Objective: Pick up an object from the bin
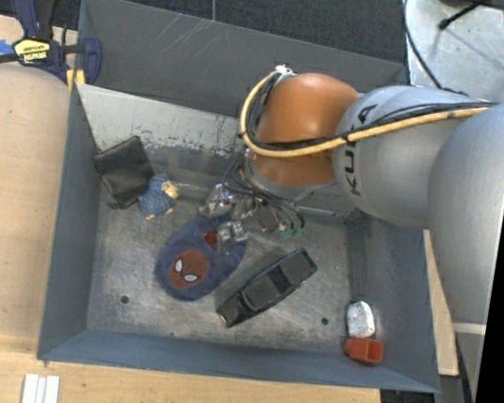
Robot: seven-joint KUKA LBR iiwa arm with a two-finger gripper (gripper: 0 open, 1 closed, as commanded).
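My gripper (232, 224) hangs low in the middle of the bin, under the arm's orange cover. Its metal fingertips reach down onto the upper edge of a blue cloth item with a red spider-mask print (195, 263). Whether the fingers are closed on the cloth I cannot make out. A long black stapler-like object (267, 286) lies slanted just right of the cloth. A small blue and yellow figure (158, 196) sits left of the gripper.
A black pouch-like object (124, 169) rests near the back left wall. A white and orange object (362, 333) lies in the front right corner. The arm covers the back right of the bin.
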